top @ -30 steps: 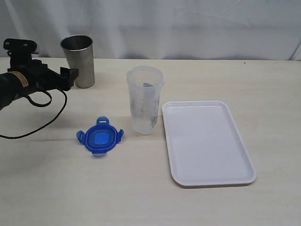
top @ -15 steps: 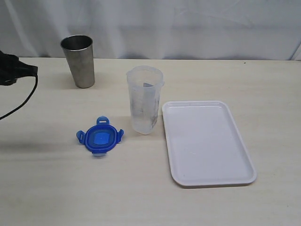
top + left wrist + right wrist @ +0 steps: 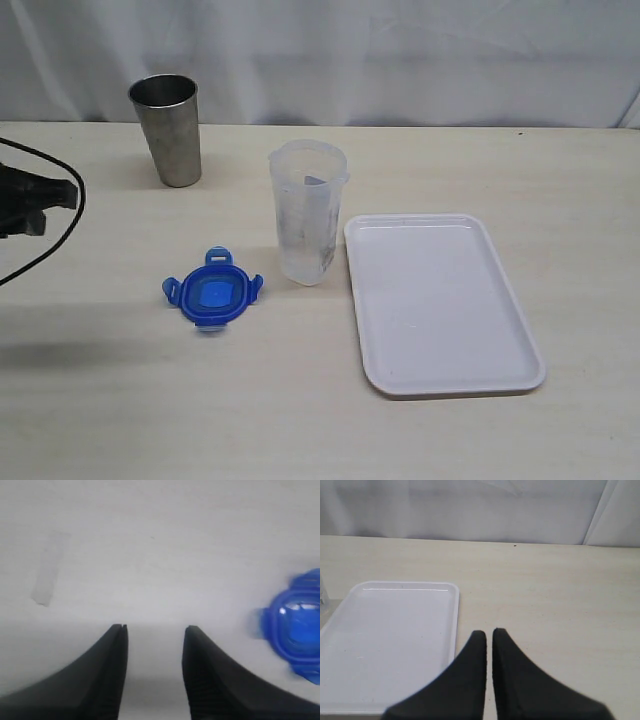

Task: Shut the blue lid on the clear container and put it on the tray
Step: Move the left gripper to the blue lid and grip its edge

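Observation:
The blue lid (image 3: 212, 292) lies flat on the table, left of and in front of the clear container (image 3: 307, 210). The container stands upright with an open mouth, just left of the white tray (image 3: 440, 300), which has nothing on it. Only part of my left arm (image 3: 35, 195) shows, at the far left edge. In the left wrist view my left gripper (image 3: 155, 628) hangs over bare table, open and holding nothing, with the blue lid (image 3: 300, 625) off to one side. My right gripper (image 3: 489, 631) is shut and empty beside the tray (image 3: 390, 640).
A steel tumbler (image 3: 165, 130) stands upright at the back left. A black cable (image 3: 60, 235) loops from the left arm over the table. A strip of clear tape (image 3: 47, 570) is stuck to the tabletop. A white curtain closes off the back.
My left arm has pulled back to the left, away from the steel tumbler, and now shows only at the left edge, slightly lower. Lid, container and tray have not moved.

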